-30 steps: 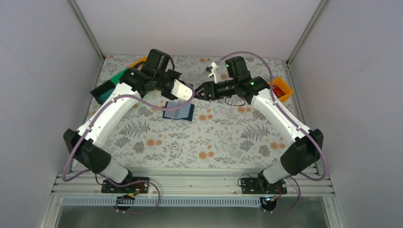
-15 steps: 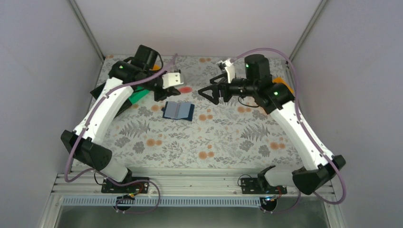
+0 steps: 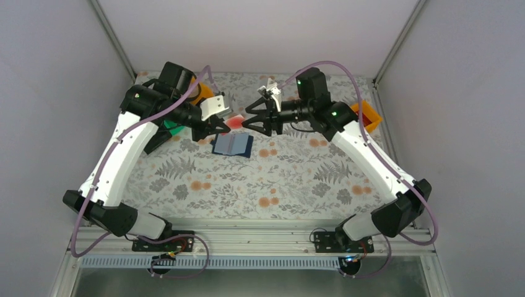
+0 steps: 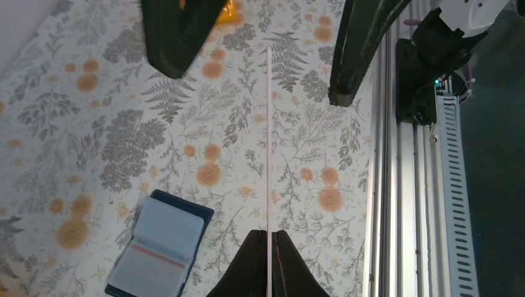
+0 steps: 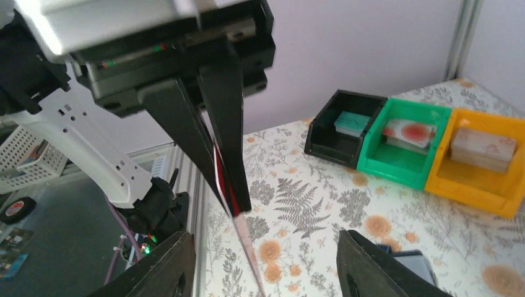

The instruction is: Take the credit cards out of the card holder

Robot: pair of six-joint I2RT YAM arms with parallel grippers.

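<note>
One credit card (image 3: 235, 122), pale with a red blotch, is clamped in the left gripper (image 4: 269, 238) at upper centre, above the open card holder (image 3: 232, 145). The right gripper (image 3: 251, 121) has its jaws apart around the card. It should close squarely on the free end before the left lets go.

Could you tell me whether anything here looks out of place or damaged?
Nothing looks spilled or damaged. The card holder lies open and flat on the table. The one unusual sight is a credit card held in mid-air by the left gripper, its jaws shut, while the right gripper has open jaws either side of it.
</note>
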